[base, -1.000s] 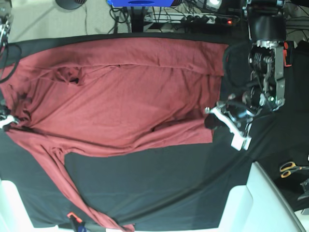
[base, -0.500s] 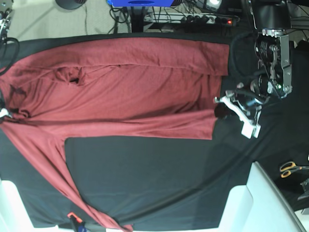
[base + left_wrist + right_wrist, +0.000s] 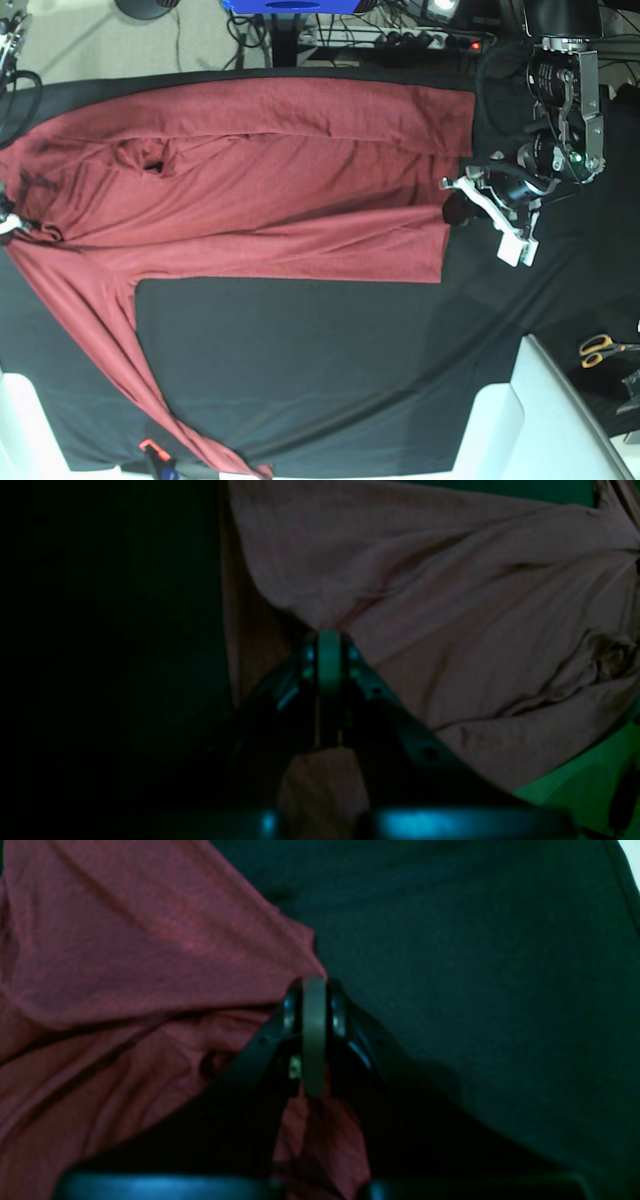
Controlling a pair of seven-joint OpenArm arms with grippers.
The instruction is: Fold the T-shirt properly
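T-shirt (image 3: pixel 260 180), a large brick-red long-sleeved top of thin soft knit, lies across the upper half of the base view on the black cloth-covered desk (image 3: pixel 320 370), with one long sleeve trailing down the left side to the bottom edge. In that view the left tool (image 3: pixel 455 210) sits at the right end of the shirt, at its hem corner, while the right tool (image 3: pixel 10 225) is barely visible at the far left edge by the shoulder. Over the last second the folded lower flap has been drawn upward and stretched taut: a second ago its lower edge sagged in a curve near the frame's middle, and now it runs as a nearly straight line, higher up, with the body flatter and less creased. I judge this to be a lengthwise fold being pulled tight between both arms, so the next concern is laying the edge down evenly before letting go. In the left wrist view, dim and greenish, the left tool (image 3: pixel 327 655) has its jaws pressed together on shirt fabric, which fans away to the upper right. In the right wrist view, the right tool (image 3: pixel 314 1005) is likewise clamped on a pinched corner of red cloth at centre frame, with dark desk covering to the right.
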